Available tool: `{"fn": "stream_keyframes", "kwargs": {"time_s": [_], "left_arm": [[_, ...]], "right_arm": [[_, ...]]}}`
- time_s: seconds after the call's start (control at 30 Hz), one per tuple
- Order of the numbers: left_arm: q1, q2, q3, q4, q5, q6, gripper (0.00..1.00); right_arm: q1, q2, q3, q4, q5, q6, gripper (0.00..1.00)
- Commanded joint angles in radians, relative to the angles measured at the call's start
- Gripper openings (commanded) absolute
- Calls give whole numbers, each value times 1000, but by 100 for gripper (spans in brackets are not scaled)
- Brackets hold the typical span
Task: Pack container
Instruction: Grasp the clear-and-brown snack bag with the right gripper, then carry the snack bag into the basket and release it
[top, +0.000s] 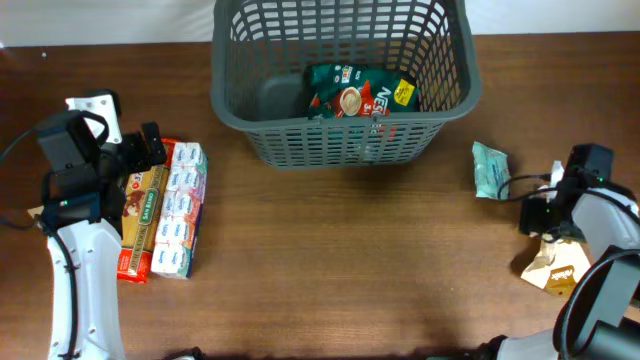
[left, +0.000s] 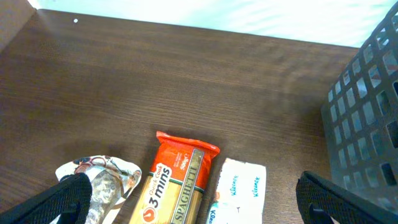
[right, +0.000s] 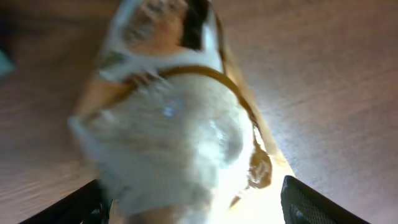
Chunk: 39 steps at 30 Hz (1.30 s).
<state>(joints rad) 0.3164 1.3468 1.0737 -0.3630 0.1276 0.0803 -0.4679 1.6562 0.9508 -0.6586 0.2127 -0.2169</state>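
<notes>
Basket-style container (top: 340, 148), dark grey and lattice-walled, sits at the far middle of the table (top: 330, 270), ahead and to the right of the left gripper (top: 148, 150) and well off to the left of the right gripper (top: 548, 215). Only a green Nescafé packet (top: 355, 95) lies on its floor, so I judge the packing barely begun.

The left gripper hangs with its fingers spread wide, holding nothing. Directly below it lie a spaghetti packet (left: 180, 180) and a Kleenex pack (left: 239, 186) side by side, with a crumpled wrapper (left: 106, 180) to its left, probably lined up as the next picks.

The right gripper is also spread wide. It is low over a tan snack packet (right: 180, 124), which fills its blurred wrist view and looks placed for a grasp. A teal packet (top: 490, 168) waits just beyond it.
</notes>
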Motion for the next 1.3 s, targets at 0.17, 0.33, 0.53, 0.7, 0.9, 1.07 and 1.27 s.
{"fn": "stream_keyframes", "kwargs": {"time_s": [0.17, 0.33, 0.53, 0.7, 0.9, 1.07, 1.27], "left_arm": [[3, 5, 13, 2, 14, -13, 99], [3, 5, 13, 2, 14, -13, 99], [3, 5, 13, 2, 14, -13, 99], [3, 5, 13, 2, 14, -13, 99], [3, 5, 13, 2, 14, -13, 99], [3, 5, 13, 2, 14, -13, 99], [3, 5, 13, 2, 14, -13, 99]], "right_arm": [[-32, 113, -10, 51, 51, 44, 50], [-32, 185, -10, 71, 50, 143, 3], [-32, 119, 74, 38, -51, 235, 4], [-31, -11, 299, -105, -79, 263, 3], [-29, -156, 686, -299, -250, 263, 3], [41, -237, 915, -336, -505, 163, 3], [343, -261, 983, -289, -639, -111, 3]]}}
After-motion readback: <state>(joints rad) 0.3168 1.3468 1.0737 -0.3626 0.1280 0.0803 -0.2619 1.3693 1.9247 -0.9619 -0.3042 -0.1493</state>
